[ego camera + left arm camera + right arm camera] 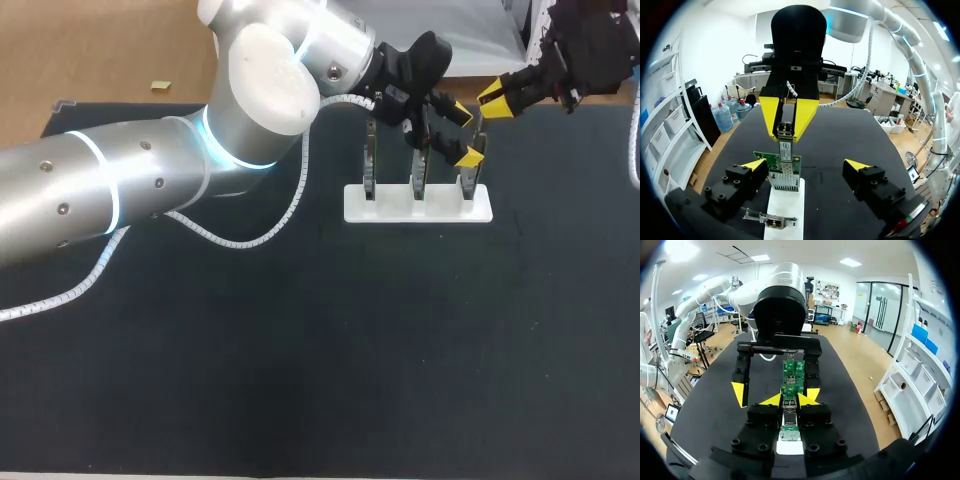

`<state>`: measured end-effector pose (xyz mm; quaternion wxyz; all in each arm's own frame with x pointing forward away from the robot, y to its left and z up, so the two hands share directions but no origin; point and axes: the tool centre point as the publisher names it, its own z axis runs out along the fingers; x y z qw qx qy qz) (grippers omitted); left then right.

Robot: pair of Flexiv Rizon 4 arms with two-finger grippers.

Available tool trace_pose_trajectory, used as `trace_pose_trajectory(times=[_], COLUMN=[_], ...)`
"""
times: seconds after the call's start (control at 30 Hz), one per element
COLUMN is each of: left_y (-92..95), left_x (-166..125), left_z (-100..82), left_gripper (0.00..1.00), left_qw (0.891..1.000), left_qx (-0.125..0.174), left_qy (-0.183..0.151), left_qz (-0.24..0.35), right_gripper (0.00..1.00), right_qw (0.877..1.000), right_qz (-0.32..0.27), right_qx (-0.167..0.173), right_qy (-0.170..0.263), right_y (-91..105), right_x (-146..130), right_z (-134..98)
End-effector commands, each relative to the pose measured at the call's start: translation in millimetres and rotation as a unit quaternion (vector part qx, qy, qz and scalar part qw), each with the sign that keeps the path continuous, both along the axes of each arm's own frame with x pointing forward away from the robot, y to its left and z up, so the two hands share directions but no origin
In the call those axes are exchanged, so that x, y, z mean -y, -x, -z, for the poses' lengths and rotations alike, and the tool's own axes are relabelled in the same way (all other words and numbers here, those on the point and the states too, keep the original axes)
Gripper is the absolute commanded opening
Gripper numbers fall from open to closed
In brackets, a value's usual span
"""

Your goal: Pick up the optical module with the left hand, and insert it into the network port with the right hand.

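Tabletop (300, 350) stand (418, 205): right end effector (497, 98) clamps optical module (784, 131) at the board's (769, 161) network port (782, 179), left end effector (805, 166) open astride that board; skewed push risks jamming, and arms so close may clash.

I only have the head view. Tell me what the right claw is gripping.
Observer: The right claw is shut on the optical module, a slim metal piece pinched from both sides and pointing at the green board.
Operator: Now give me the left claw's state.
Observer: The left claw is open, with one finger on each side of that board, which stands in the white holder.
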<state>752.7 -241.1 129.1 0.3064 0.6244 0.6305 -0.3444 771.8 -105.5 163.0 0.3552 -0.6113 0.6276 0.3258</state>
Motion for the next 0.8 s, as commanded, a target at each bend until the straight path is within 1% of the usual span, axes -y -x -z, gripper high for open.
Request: trace_pose_trajectory(times=[0.03,0.8], left_y=[-4.2,-4.2], left_x=[1.7,1.7], left_z=[-0.6,-0.6], left_gripper=[1.00,1.00], left_qw=[1.000,1.000], left_qx=[-0.003,-0.003], left_qy=[-0.003,-0.003], left_qz=[0.003,0.003], right_gripper=[0.00,0.00], right_qw=[1.000,1.000], right_qz=[0.001,0.002], right_qx=[-0.001,-0.011], right_qy=[0.001,0.004], right_y=[1.0,-0.3], right_x=[-0.1,-0.3], right_z=[1.1,7.9])
